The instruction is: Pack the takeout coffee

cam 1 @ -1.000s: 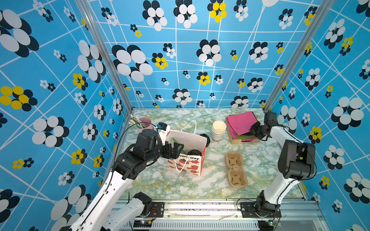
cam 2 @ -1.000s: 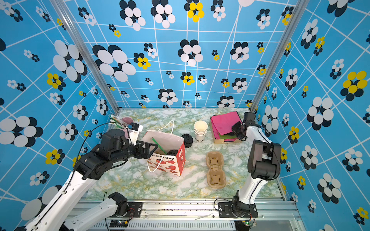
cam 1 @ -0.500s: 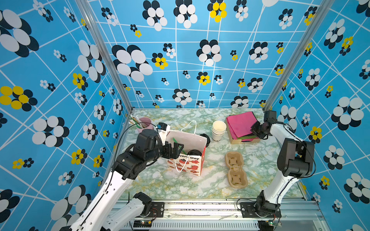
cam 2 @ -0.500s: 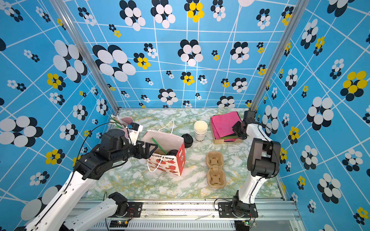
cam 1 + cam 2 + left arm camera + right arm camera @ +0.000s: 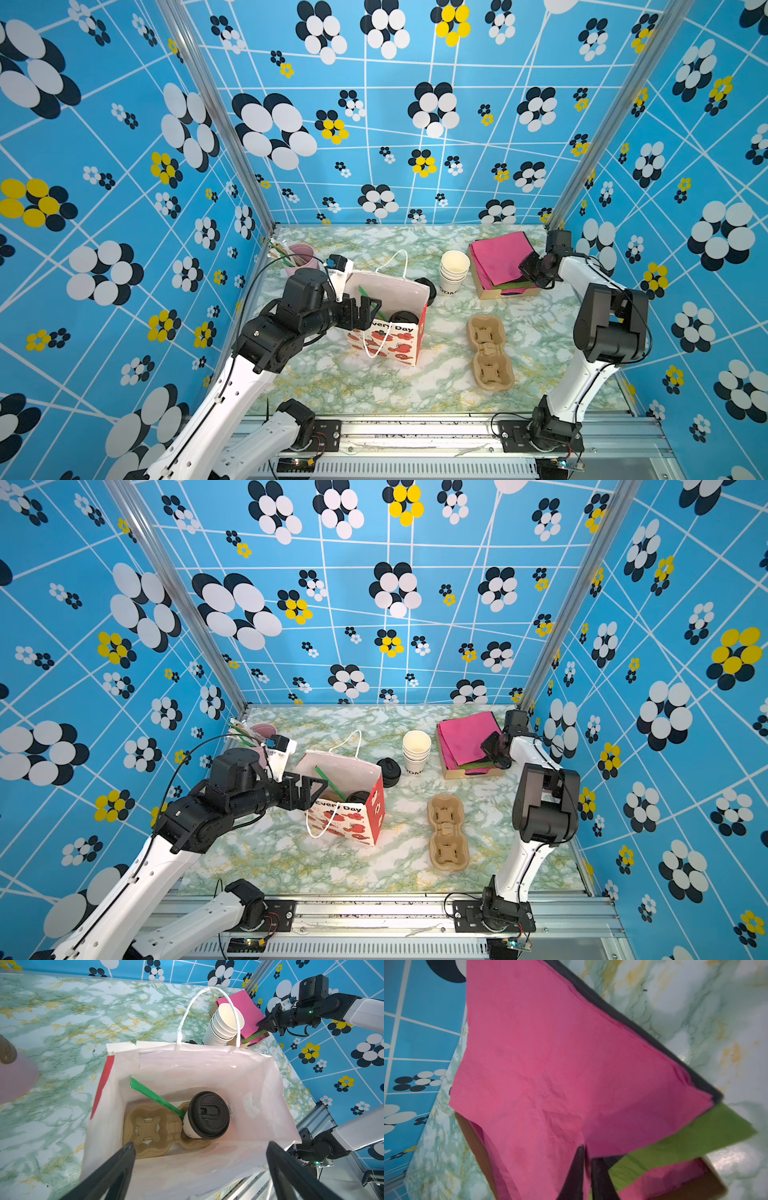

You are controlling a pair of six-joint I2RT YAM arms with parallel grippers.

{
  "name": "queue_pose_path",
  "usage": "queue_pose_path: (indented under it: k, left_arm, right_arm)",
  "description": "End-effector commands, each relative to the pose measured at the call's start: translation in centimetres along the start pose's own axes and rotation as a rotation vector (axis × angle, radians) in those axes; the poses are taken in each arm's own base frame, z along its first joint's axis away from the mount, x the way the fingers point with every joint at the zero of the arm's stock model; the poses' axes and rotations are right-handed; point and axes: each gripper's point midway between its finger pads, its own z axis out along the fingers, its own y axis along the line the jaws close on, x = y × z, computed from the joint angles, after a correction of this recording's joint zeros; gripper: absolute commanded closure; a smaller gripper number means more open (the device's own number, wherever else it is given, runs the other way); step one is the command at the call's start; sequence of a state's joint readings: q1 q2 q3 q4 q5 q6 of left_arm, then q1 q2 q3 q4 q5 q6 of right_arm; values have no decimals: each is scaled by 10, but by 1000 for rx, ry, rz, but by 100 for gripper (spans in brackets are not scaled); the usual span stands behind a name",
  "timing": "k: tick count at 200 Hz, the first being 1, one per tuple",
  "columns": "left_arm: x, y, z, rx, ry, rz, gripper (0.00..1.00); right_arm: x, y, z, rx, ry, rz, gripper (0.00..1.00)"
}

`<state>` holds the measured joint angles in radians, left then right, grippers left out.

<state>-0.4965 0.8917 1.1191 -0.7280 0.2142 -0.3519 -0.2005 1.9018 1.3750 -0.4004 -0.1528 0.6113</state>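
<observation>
Marbled bench point(image 5: 440, 374): the right end effector point(image 5: 586, 1153) has just pinched shut on a pink napkin point(image 5: 550, 1064). Inside the bag point(image 5: 187, 1059) the coffee point(image 5: 207, 1114) already stands, below the wide-open left end effector point(image 5: 362, 309); probably only extras remain.

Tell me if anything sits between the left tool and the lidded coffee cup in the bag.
Nothing visible does. The left tool hangs open above the paper bag; the lidded coffee cup sits uncovered in the cup carrier below. A green stick leans beside it, not across its lid.
</observation>
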Motion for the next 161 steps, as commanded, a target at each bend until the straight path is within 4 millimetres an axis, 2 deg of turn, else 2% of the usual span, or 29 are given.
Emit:
queue_pose_path:
  k: [1,38,90,133,161]
  left_arm:
    - [-1,1,3,7,-4,-11,1]
    - [-2,0,1,11,-9,-10,1]
    - [-3,-2,-1,17,-15,-11,1]
    - [-4,-3,-4,22,-24,-11,1]
    - [-3,-2,-5,17,-22,-10,1]
  right_arm:
    - [-12,5,-16,-2,-71,-12,99]
    - [-18,4,-32,13,-116,-44,100]
    - [-21,-6,-67,90,-167,-130,100]
    - [-11,-28,-87,197,-168,-171,100]
    - [-12,-44,-103,301,-171,-221,100]
